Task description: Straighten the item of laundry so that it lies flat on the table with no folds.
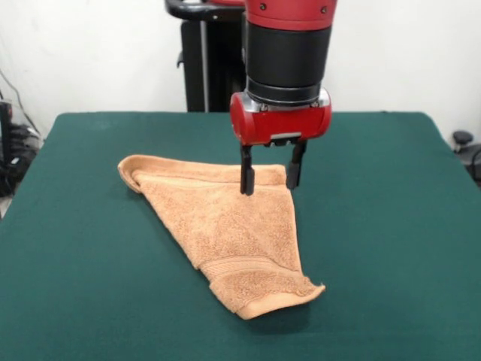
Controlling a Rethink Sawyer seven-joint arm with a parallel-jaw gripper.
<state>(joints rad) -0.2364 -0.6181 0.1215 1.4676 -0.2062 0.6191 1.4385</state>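
Observation:
The item of laundry (225,222) is an orange-tan terry towel lying on the dark green table (391,226) in a rough triangle. Its far edge is rolled over into a fold toward the left corner, and a woven band crosses it near the front hemmed corner. My gripper (270,180) hangs from the red and black arm above the towel's far right corner. Its two black fingers (246,174) stand apart, open, with nothing between them. I cannot tell how high over the cloth the tips sit, or if they touch.
A black pedestal (207,68) stands behind the table's far edge. Dark cables and gear lie off the table at the left (11,150), and a small black object sits at the right edge (462,139).

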